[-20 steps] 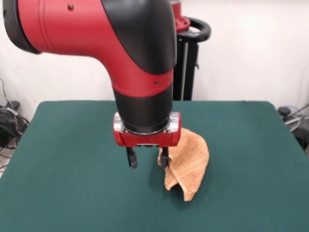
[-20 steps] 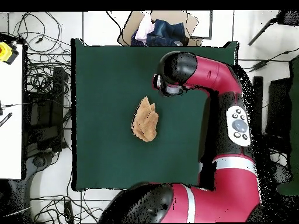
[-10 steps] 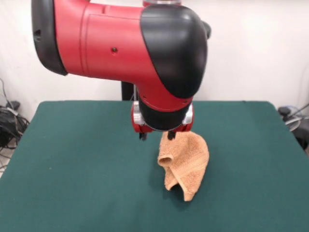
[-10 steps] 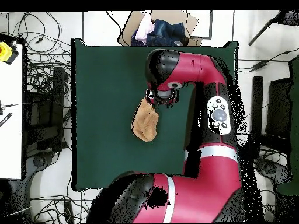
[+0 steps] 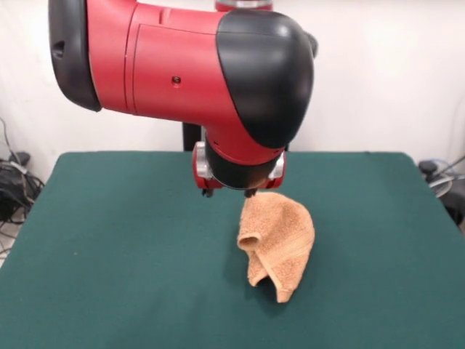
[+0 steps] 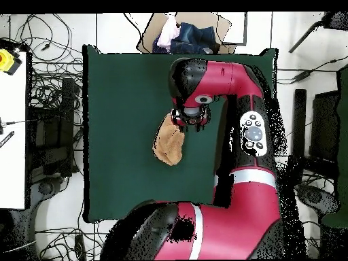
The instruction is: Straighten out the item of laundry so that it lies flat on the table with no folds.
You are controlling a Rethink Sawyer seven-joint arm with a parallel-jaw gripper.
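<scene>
The item of laundry (image 5: pixel 280 240), a peach terry towel, lies crumpled in a folded heap with a rolled edge, right of the middle of the green table (image 5: pixel 109 240). In the overhead view the item of laundry (image 6: pixel 168 141) is a small bunched lump on the table (image 6: pixel 115 102). My gripper (image 5: pixel 229 193) hangs high above the table, beside the towel's upper right in the overhead view. Only its two dark fingertips (image 5: pixel 208 193) show under the red wrist; they stand apart, open, with nothing between them. From overhead the gripper shows below the arm's wrist (image 6: pixel 191 117) and covers the towel's upper corner.
A cardboard box with clothes (image 6: pixel 183 34) sits past the table's top edge in the overhead view. Cables (image 6: pixel 51 102) and a white bench (image 6: pixel 12 136) lie to its left. My arm's bulk (image 6: pixel 251 122) overhangs the table's right side.
The arm moved back and tilted, and the gripper is now beside the towel. The towel kept its shape and place.
</scene>
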